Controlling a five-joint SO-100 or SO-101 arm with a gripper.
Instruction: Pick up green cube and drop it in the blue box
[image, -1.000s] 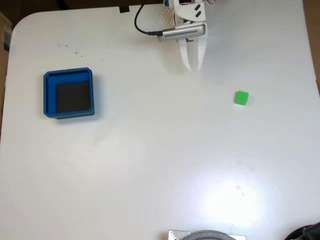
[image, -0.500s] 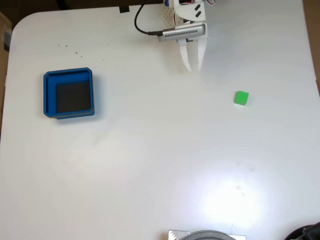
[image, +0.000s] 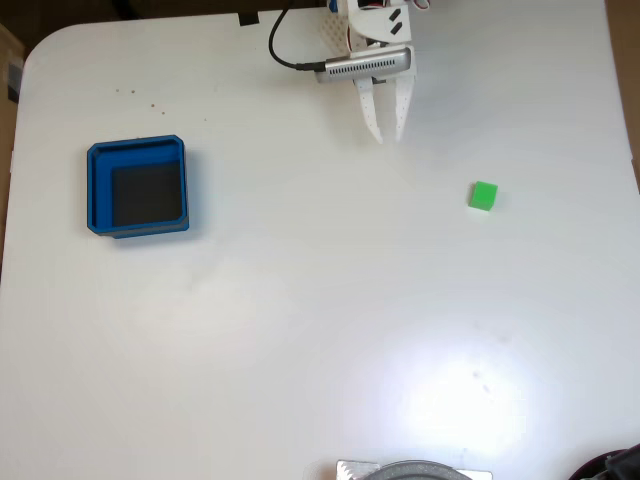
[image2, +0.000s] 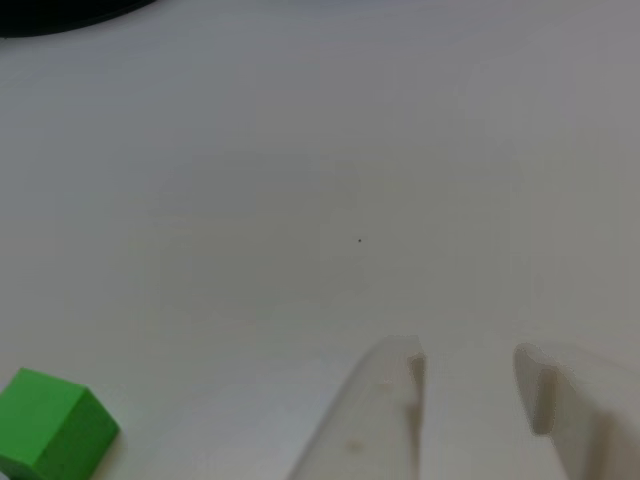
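My gripper (image: 388, 137) hangs empty, fingers narrowly parted, near the table's (image: 320, 330) far edge. The green cube (image: 483, 196) lies apart to its right in the fixed view, the blue box (image: 137, 187) well left, so I judge the reach unstarted.

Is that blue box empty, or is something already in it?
Empty. The blue box shows only its bare dark floor in the fixed view, and the green cube sits apart on the white table.
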